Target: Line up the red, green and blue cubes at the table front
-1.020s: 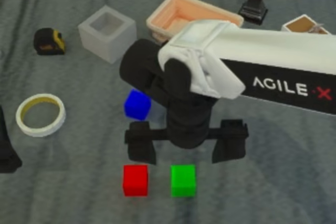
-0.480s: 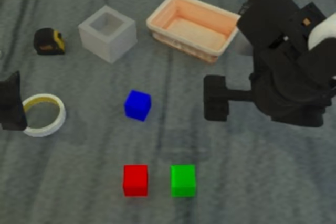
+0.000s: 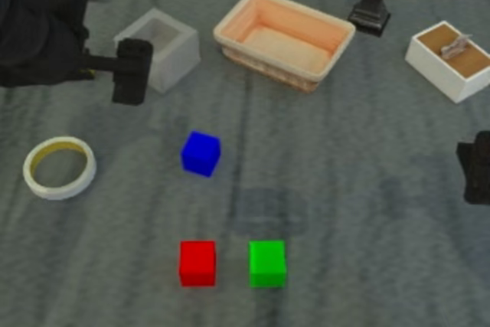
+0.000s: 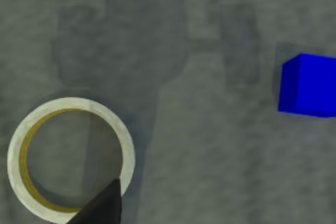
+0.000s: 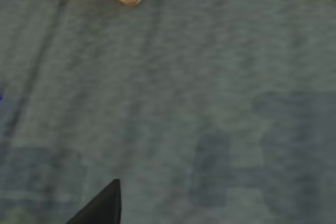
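Since the earlier frames the right arm has left the middle of the table and pulled off to the right edge, where only a dark part of it shows; its fingers I cannot tell; the left gripper has come in at the back left, high above the grey box, and only one dark finger is clear, so its opening I cannot tell either.

Two cubes already stand at the front: red cube and green cube, near each other with a gap between; the blue cube is behind them, toward the middle, turned a little against their line.

Biggest risk, I judge, is the grey box and the tape ring; both lie near the path of the left arm to the blue cube, and a low sweep could push them; next, a grip on the turned cube may catch its corners and let it slip; last, setting blue down close to red could knock red out of the row.

Room is good: bare table lies around blue, left of red and right of green; the basket is well apart at the back.
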You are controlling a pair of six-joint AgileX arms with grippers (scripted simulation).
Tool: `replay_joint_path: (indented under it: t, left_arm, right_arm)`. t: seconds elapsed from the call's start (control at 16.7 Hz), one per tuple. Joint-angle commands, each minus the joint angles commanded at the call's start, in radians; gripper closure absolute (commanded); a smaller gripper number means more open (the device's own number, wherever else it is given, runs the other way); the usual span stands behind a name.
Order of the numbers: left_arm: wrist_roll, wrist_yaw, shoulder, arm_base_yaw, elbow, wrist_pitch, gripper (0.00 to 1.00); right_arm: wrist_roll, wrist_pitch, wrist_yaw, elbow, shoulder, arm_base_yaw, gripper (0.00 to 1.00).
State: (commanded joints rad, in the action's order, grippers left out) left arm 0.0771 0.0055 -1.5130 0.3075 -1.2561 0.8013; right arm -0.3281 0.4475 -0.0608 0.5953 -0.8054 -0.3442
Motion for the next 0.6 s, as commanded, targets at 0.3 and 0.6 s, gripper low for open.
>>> replay_joint_path:
  t: [0.3, 0.6]
  left_arm:
    - [0.024, 0.001, -0.461, 0.095, -0.391, 0.249, 0.00]
    - [0.039, -0.001, -0.749, 0.156, -0.663, 0.396, 0.00]
  right_arm:
    - [0.183, -0.240, 0.023, -0.336, 0.443, 0.188, 0.00]
    - [0.301, -0.407, 0.052, -0.548, 0.741, 0.307, 0.00]
